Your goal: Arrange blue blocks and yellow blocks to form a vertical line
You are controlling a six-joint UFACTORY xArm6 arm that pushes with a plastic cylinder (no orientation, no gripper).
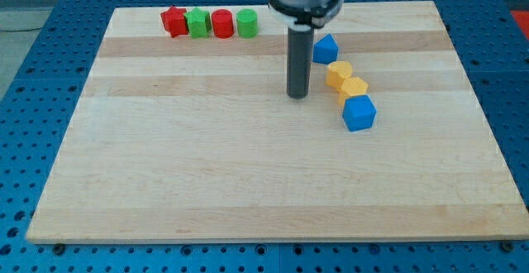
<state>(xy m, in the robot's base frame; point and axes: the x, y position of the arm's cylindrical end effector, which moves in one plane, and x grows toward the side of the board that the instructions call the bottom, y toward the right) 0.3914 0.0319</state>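
My tip (pixel 297 96) rests on the wooden board (pixel 207 165), just left of a short chain of blocks. The chain runs down and to the view's right: a small blue block (pixel 325 49) at the top, a yellow block (pixel 338 74), a second yellow block (pixel 354 88), and a blue cube (pixel 359 112) at the bottom. The two yellow blocks touch each other, and the lower one touches the blue cube. My tip stands apart from all of them, about level with the lower yellow block. The rod partly hides the small blue block's left edge.
A row of blocks lies along the board's top edge at the view's left: a red star-like block (pixel 173 21), a green block (pixel 197 22), a red cylinder (pixel 222 23) and a green cylinder (pixel 246 23). A blue perforated table surrounds the board.
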